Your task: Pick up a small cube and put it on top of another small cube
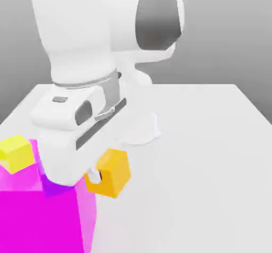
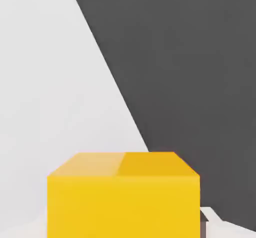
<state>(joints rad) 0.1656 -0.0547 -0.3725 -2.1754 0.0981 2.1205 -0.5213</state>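
gripper [image 2: 125,222], one, closed on the amber-orange cube [image 1: 115,172], which sits between its fingertips beside the magenta block's [image 1: 45,220] upper edge, at the exterior view's right of it. on or by the block: one lemon-yellow cube [image 1: 17,153] and one purple piece [image 1: 54,187], partly hidden by the hand, which of them is to bear the load being uncertain; white table [image 1: 196,183] beyond. handling note: keep the grip firm, carry high enough to clear block and neighbours, level the cube, centre it over its support, lower slowly, and release only once the faces meet flat.
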